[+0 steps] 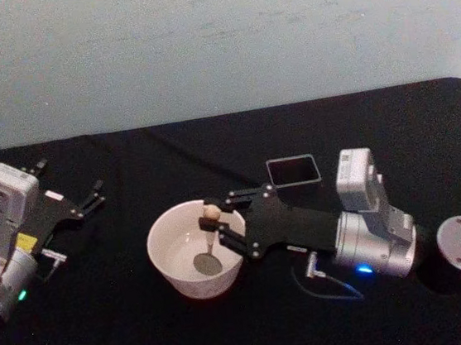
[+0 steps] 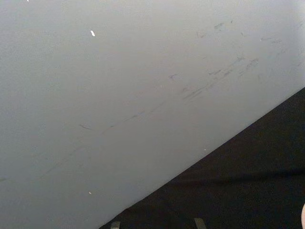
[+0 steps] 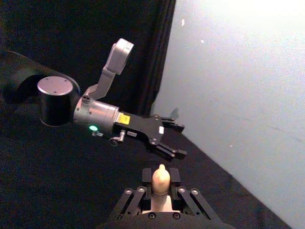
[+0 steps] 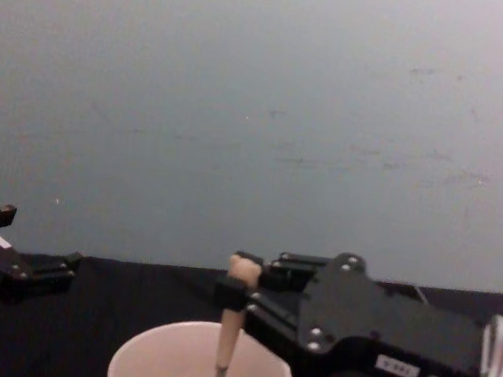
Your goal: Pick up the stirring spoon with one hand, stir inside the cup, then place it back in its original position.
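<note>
Black table [image 1: 150,340] under a pale wall [image 1: 215,41]. Head view: one cup [image 1: 189,287], one holder [image 1: 294,170], one stirring spoon [image 1: 207,263], two grippers. Spoon stands in the cup, metal bowl on the bottom; holder just behind, apart. Right gripper [image 1: 216,221] pinches the handle below the bear head. Left gripper [image 1: 69,182] parked far left, fingers spread. Left wrist view: wall, table edge. Right wrist view: bear head clamped between the fingers [image 3: 174,176]. Chest view: handle near upright above the cup rim.

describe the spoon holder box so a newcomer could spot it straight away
On the black table, find the cream cup near the middle, where the right end effector holds the stirring spoon. Just behind it, to the right, stands the holder: dark grey, square and open-topped, narrower than the round cup.
</note>
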You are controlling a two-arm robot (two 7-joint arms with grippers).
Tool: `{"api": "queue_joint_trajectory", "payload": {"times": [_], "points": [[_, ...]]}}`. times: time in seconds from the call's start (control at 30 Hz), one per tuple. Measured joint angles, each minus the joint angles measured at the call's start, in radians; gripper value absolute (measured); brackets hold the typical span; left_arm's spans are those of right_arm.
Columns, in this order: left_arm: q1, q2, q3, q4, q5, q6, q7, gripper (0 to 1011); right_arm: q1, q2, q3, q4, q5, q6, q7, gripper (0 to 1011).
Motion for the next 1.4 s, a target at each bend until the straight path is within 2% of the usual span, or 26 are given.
{"api": "queue_joint_trajectory", "payload": {"times": [0.23,0.5,0.63,1.03,1.2,1.4], "points": [[0.000,0.000,0.000,0.000,0.000,0.000,0.000,1001,0.033,-0.033,-0.027,0.043,-0.013,0.002,-0.001,213],[0.000,0.000,0.000,0.000,0.000,0.000,0.000,1001,0.070,-0.069,-0.023,0.095,-0.030,-0.011,-0.037,212],[0.000,0.000,0.000,0.000,0.000,0.000,0.000,1001,0.080,-0.076,-0.015,0.110,-0.037,-0.014,-0.051,213],[0.000,0.000,0.000,0.000,0.000,0.000,0.000,1001,0.078,-0.068,0.006,0.120,-0.046,-0.011,-0.068,212],[0.000,0.000,0.000,0.000,0.000,0.000,0.000,1001,0.067,-0.053,0.016,0.102,-0.049,-0.011,-0.071,212],[0.000,0.000,0.000,0.000,0.000,0.000,0.000,1001,0.035,-0.016,0.026,0.052,-0.042,-0.006,-0.060,212]]}}
